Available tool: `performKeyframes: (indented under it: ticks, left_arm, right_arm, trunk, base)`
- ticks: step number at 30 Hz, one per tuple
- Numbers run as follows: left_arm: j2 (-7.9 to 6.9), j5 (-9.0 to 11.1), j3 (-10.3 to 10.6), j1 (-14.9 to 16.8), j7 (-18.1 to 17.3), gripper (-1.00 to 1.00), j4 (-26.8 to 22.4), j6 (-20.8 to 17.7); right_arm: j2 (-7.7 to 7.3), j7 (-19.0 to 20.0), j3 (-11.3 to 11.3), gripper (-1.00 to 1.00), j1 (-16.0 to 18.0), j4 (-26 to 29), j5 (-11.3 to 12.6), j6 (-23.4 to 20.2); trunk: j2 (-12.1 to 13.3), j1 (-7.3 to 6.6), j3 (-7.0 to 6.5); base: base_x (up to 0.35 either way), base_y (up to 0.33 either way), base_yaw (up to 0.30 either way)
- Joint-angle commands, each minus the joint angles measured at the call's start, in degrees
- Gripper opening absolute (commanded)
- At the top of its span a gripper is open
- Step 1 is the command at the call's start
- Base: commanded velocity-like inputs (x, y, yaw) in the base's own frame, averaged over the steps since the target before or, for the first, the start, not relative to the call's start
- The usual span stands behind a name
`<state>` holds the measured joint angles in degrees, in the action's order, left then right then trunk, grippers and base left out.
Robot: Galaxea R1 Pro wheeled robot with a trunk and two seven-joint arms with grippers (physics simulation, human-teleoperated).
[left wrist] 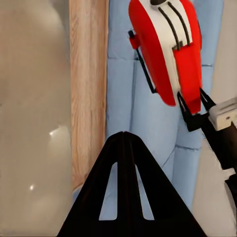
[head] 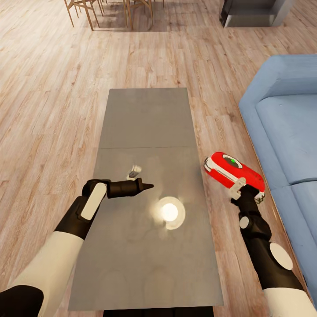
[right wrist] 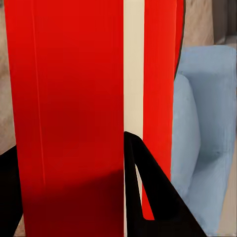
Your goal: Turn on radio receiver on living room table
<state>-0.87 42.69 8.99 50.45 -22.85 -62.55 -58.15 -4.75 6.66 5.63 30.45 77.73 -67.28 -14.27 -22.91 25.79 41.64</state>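
Your right gripper (head: 241, 190) clamps the radio receiver (head: 233, 170) aloft right of the table (head: 145, 114); your left gripper (head: 147, 186) is pinched closed.

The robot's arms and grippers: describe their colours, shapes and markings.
Both arms have white forearm shells ending in black wrist sections. The left arm's wrist carries a white oblong panel, and the left gripper tapers to dark, pointed fingers. The right arm bears a round white disc, and the right gripper has a pale block at its head.
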Motion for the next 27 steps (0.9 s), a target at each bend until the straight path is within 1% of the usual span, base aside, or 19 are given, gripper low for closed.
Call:
performKeyframes:
  ticks: [1,2,3,4,5,6,8,9,11,12,14,15,17,18,19,20,22,24,27]
  left_arm:
    - [0.03,0.01,0.02,0.00,0.01,-1.00,0.50,0.28]
    - [0.05,0.00,0.04,0.00,0.00,-1.00,1.14,0.91]
    - [0.05,0.00,0.04,0.00,0.00,-1.00,1.56,1.33]
    - [0.06,0.04,0.07,0.00,0.00,-1.00,2.50,2.27]
    - [0.10,0.07,0.10,0.00,0.00,-1.00,3.62,3.19]
    - [0.11,0.06,0.11,0.00,0.00,-1.00,4.24,3.60]
    - [0.18,-0.13,0.13,0.00,-0.07,-1.00,6.77,4.80]
    - [0.20,-0.17,0.15,0.00,-0.09,-1.00,7.36,5.05]
    - [0.23,-0.26,0.22,0.00,-0.15,-1.00,9.33,6.15]
    - [0.23,-0.29,0.26,0.00,-0.15,-1.00,9.71,6.47]
    - [0.21,-0.43,0.45,0.00,-0.13,-1.00,10.86,7.52]
    - [0.20,-0.52,0.51,0.00,-0.12,-1.00,11.09,7.68]
    - [0.18,-1.23,0.74,0.00,-0.12,-1.00,11.76,8.10]
    - [0.18,-1.50,0.78,0.00,-0.13,-1.00,11.86,8.16]
    - [0.19,-2.15,0.84,0.00,-0.18,-1.00,11.99,8.25]
    - [0.20,-2.47,0.86,0.00,-0.20,-1.00,12.03,8.28]
    - [0.32,-3.78,0.91,0.00,-0.28,-1.00,12.08,8.35]
    - [0.45,-4.52,0.92,0.00,-0.32,-1.00,12.06,8.38]
    - [0.58,-5.05,0.93,0.00,-0.34,-1.00,12.08,8.39]
  right_arm:
    - [0.01,2.66,1.15,-1.00,0.03,0.78,-0.19,0.02]
    - [0.00,5.44,2.28,-1.00,0.02,1.35,-0.17,-0.01]
    - [0.00,6.92,2.89,-1.00,0.01,1.58,-0.16,-0.02]
    - [0.00,10.08,4.29,-1.00,-0.01,1.92,0.05,-0.03]
    - [0.00,13.57,5.89,-1.00,-0.03,2.13,0.75,-0.04]
    - [0.00,15.41,6.75,-1.00,-0.07,2.21,1.32,-0.06]
    - [-0.06,22.97,10.09,-1.00,-0.12,2.39,4.69,-0.38]
    - [-0.13,24.87,10.85,-1.00,-0.07,2.42,5.66,-0.68]
    - [-0.92,31.54,13.32,-1.00,0.11,2.51,9.33,-3.34]
    - [-1.20,32.88,13.71,-1.00,0.13,2.53,10.18,-4.33]
    - [-2.17,36.80,14.65,-1.00,0.27,2.78,13.57,-8.52]
    - [-2.37,37.44,14.78,-1.00,0.40,2.91,14.52,-9.55]
    - [-3.31,39.48,15.08,-1.00,1.32,3.23,18.89,-13.43]
    - [-3.59,39.90,15.12,-1.00,1.66,3.28,20.04,-14.41]
    - [-4.17,40.72,15.18,-1.00,2.43,3.40,22.18,-16.51]
    - [-4.44,41.11,15.21,-1.00,2.85,3.47,23.13,-17.65]
    - [-5.41,42.58,15.26,-1.00,4.60,3.78,25.85,-22.49]
    - [-5.81,43.65,15.27,-1.00,5.89,3.93,26.85,-25.77]
    - [-6.03,44.61,15.28,-1.00,7.10,4.15,27.49,-28.59]
  trunk:
    - [-0.01,0.00,0.00]
    - [-0.01,0.00,0.00]
    - [-0.01,0.00,0.00]
    - [-0.01,0.00,0.00]
    - [-0.01,0.00,0.00]
    - [-0.01,0.00,0.00]
    - [-0.01,0.00,0.00]
    - [-0.01,0.00,0.00]
    - [-0.01,0.00,0.00]
    - [-0.01,0.00,0.00]
    - [-0.01,0.00,0.00]
    - [-0.01,0.00,0.00]
    - [-0.01,0.00,0.00]
    - [-0.01,0.00,0.00]
    - [-0.01,0.00,0.00]
    - [-0.01,0.00,0.00]
    - [-0.01,0.00,0.00]
    - [-0.01,0.00,0.00]
    - [-0.01,0.00,0.00]
  base:
    - [0.000,0.000,0.000]
    - [0.000,0.000,0.000]
    - [0.000,0.000,0.000]
    - [0.000,0.000,0.000]
    - [0.000,0.000,0.000]
    - [0.000,0.000,0.000]
    - [0.000,0.000,0.000]
    - [0.000,0.000,0.000]
    - [0.000,0.000,0.000]
    - [0.000,0.000,0.000]
    - [0.000,0.000,0.000]
    - [0.000,0.000,0.000]
    - [0.000,0.000,0.000]
    - [0.000,0.000,0.000]
    - [0.000,0.000,0.000]
    - [0.000,0.000,0.000]
    - [0.000,0.000,0.000]
    - [0.000,0.000,0.000]
    - [0.000,0.000,0.000]
